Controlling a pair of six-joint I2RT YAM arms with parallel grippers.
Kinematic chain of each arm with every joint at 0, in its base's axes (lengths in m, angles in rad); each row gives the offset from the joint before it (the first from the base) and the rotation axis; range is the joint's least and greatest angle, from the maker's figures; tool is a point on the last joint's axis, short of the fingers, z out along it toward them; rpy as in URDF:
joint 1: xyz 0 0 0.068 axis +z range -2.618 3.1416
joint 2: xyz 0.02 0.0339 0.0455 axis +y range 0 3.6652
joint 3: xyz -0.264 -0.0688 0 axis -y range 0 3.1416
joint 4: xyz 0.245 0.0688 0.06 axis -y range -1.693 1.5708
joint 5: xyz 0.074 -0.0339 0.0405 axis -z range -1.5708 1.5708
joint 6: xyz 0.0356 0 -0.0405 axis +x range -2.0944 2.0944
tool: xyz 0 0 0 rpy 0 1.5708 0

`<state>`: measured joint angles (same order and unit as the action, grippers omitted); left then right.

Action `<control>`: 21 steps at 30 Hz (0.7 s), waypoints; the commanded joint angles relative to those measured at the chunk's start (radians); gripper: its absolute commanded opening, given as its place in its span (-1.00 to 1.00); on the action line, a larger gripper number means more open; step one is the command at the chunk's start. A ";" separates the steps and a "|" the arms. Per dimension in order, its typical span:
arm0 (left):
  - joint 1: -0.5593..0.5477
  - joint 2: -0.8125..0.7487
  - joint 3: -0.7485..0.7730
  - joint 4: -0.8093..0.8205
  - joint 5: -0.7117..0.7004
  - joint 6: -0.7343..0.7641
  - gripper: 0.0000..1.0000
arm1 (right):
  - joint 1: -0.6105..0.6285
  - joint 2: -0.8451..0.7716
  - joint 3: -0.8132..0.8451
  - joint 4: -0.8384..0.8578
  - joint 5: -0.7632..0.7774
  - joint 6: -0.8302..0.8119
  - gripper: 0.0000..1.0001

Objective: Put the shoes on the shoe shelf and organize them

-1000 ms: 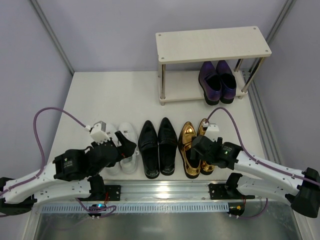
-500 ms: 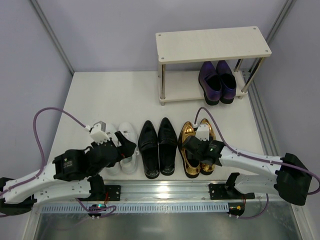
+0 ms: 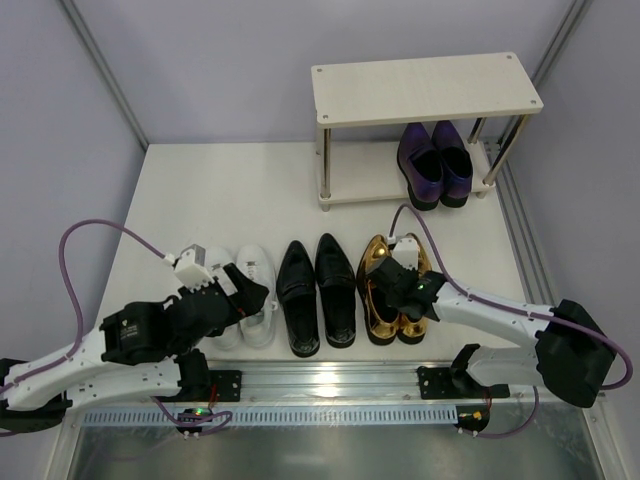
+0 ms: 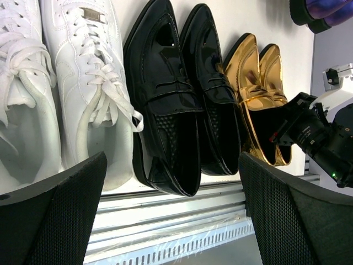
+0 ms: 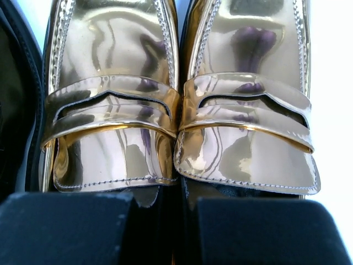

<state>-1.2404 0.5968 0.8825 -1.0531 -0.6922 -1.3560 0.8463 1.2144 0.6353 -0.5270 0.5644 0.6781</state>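
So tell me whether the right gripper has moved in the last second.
Yes. The right gripper, on the gold loafers, moved slightly toward the shoe shelf.

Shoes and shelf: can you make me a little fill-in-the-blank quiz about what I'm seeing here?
The purple loafers sit on the shelf's ___ board.
The shiny loafers pinched by the right gripper are ___.
The sneakers beside the black loafers are ___.
The left gripper is wide ___.
Missing: lower, gold, white, open.
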 commanded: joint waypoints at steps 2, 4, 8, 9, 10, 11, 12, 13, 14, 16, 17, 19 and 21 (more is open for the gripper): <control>0.004 -0.002 -0.005 0.001 -0.052 -0.020 0.99 | -0.009 -0.053 0.062 0.015 -0.021 -0.014 -0.92; 0.004 -0.002 -0.005 0.004 -0.052 -0.019 0.99 | -0.009 -0.088 0.075 -0.019 -0.040 -0.018 -0.92; 0.004 -0.002 -0.007 0.007 -0.053 -0.014 0.99 | -0.007 -0.220 0.121 -0.071 -0.086 -0.063 -0.92; 0.004 -0.003 -0.005 0.005 -0.056 -0.014 0.99 | -0.006 -0.260 0.139 -0.082 -0.102 -0.093 -0.92; 0.004 -0.003 -0.005 0.005 -0.058 -0.014 0.99 | -0.006 -0.260 0.139 -0.082 -0.116 -0.094 -0.92; 0.004 -0.003 -0.005 0.008 -0.059 -0.012 0.99 | -0.004 -0.275 0.161 -0.079 -0.124 -0.110 -0.92; 0.004 -0.002 -0.007 0.013 -0.058 -0.009 0.99 | -0.004 -0.297 0.173 -0.077 -0.130 -0.139 -0.92; 0.004 0.000 -0.007 0.016 -0.061 -0.008 0.99 | -0.003 -0.300 0.196 -0.073 -0.132 -0.155 -0.92; 0.004 0.001 -0.007 0.021 -0.063 -0.003 0.99 | -0.003 -0.300 0.208 -0.061 -0.121 -0.170 -0.92; 0.004 0.004 -0.007 0.025 -0.063 -0.002 0.99 | -0.001 -0.277 0.228 -0.038 -0.106 -0.216 -0.92; 0.004 0.011 -0.007 0.028 -0.061 -0.002 0.99 | -0.003 -0.263 0.254 -0.015 -0.083 -0.225 -0.92; 0.004 0.017 -0.005 0.034 -0.056 0.000 0.99 | -0.004 -0.213 0.279 0.015 -0.054 -0.261 -0.92; 0.004 0.021 -0.005 0.036 -0.050 -0.005 0.99 | -0.004 -0.173 0.325 0.057 0.003 -0.275 -0.92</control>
<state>-1.2404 0.6067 0.8795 -1.0454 -0.7067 -1.3544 0.8383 1.0142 0.8421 -0.6708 0.4507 0.4709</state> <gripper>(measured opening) 0.994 0.104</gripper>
